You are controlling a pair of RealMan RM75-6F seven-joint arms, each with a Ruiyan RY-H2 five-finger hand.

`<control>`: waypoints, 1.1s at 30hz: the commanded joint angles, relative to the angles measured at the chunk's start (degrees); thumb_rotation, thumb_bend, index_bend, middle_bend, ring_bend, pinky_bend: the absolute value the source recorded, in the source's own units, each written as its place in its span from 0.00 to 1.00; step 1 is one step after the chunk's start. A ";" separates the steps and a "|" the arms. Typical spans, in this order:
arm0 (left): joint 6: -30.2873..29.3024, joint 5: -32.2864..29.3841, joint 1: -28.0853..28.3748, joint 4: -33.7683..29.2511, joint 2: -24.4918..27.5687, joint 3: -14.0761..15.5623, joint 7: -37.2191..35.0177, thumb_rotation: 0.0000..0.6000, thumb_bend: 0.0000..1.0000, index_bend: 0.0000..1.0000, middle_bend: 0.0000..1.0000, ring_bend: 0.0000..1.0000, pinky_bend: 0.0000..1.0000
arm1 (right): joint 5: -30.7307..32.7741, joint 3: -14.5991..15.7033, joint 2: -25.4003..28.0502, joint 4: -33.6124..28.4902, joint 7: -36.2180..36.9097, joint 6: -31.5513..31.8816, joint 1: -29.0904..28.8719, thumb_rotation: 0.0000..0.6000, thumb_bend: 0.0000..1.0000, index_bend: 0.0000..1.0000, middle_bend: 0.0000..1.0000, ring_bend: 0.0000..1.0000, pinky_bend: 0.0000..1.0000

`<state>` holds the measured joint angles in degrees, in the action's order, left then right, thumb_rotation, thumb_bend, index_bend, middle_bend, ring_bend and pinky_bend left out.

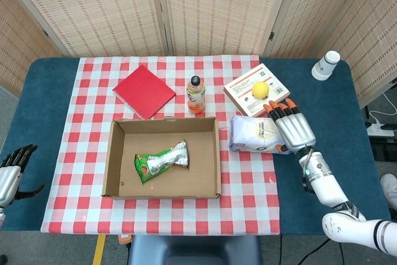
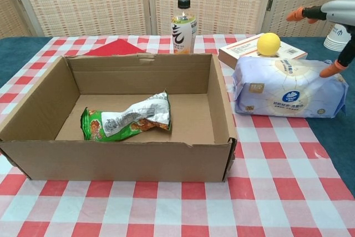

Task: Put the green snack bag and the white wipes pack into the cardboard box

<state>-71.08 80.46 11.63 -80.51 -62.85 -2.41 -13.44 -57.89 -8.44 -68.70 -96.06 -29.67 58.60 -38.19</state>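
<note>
The right hand (image 1: 294, 128) hangs over the right end of the wipes pack (image 1: 259, 134), fingers spread, holding nothing. The snack bag (image 1: 160, 161) lies inside the cardboard box (image 1: 217, 159). The left hand (image 1: 11, 173) waits off the table's left edge, fingers loosely apart.

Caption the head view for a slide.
Right robot hand open over the white wipes pack; green snack bag already inside the cardboard box.
</note>
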 commanded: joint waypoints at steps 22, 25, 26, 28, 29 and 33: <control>-0.15 0.14 -0.10 0.02 0.27 0.01 -0.49 1.00 0.20 0.06 0.02 0.00 0.10 | 1.34 1.03 -5.73 8.72 5.31 -6.63 -1.88 1.00 0.00 0.00 0.00 0.00 0.00; -0.09 -0.06 -0.12 0.07 0.29 -0.07 -0.59 1.00 0.20 0.06 0.02 0.00 0.10 | 1.16 1.03 -6.57 9.85 5.74 -6.78 -2.06 1.00 0.00 0.00 0.00 0.00 0.00; -0.13 -0.09 -0.14 0.10 0.30 -0.10 -0.65 1.00 0.20 0.06 0.02 0.00 0.10 | 1.20 0.96 -6.80 10.24 5.96 -6.81 -2.08 1.00 0.00 0.00 0.00 0.00 0.00; -0.18 -0.10 -0.18 0.14 0.30 -0.11 -0.75 1.00 0.20 0.06 0.02 0.00 0.10 | 1.38 0.70 -7.28 11.27 6.68 -7.02 -2.16 1.00 0.00 0.00 0.00 0.00 0.00; -0.17 -0.09 -0.19 0.19 0.28 -0.09 -0.75 1.00 0.20 0.06 0.02 0.00 0.10 | 1.49 0.59 -7.48 11.76 7.04 -7.29 -2.25 1.00 0.00 0.00 0.00 0.00 0.00; 0.14 0.01 -0.01 0.30 0.06 -0.01 -0.45 1.00 0.20 0.06 0.02 0.00 0.10 | 2.20 0.53 -8.41 14.16 7.48 -9.11 -3.03 1.00 0.00 0.00 0.00 0.00 0.00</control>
<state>-70.95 80.46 11.62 -80.22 -62.79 -2.42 -13.89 -56.00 -7.85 -76.70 -82.57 -22.38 50.08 -40.89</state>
